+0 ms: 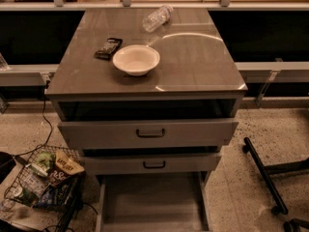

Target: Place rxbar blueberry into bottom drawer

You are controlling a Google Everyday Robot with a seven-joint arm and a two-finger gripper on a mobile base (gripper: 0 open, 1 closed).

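Up on the grey cabinet top [193, 64] the rxbar blueberry [107, 48] lies just left of the white bowl [136, 59], long axis angled back-right, bottom drawer [152, 204] open down front, gripper out of frame so can't tell its grip.

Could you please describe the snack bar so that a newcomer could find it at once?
Find the grey cabinet. On its top, just left of the white bowl lies the snack bar: small, flat and dark-wrapped, unlike the clear plastic bottle lying at the back edge. The robot's hand is not in view.
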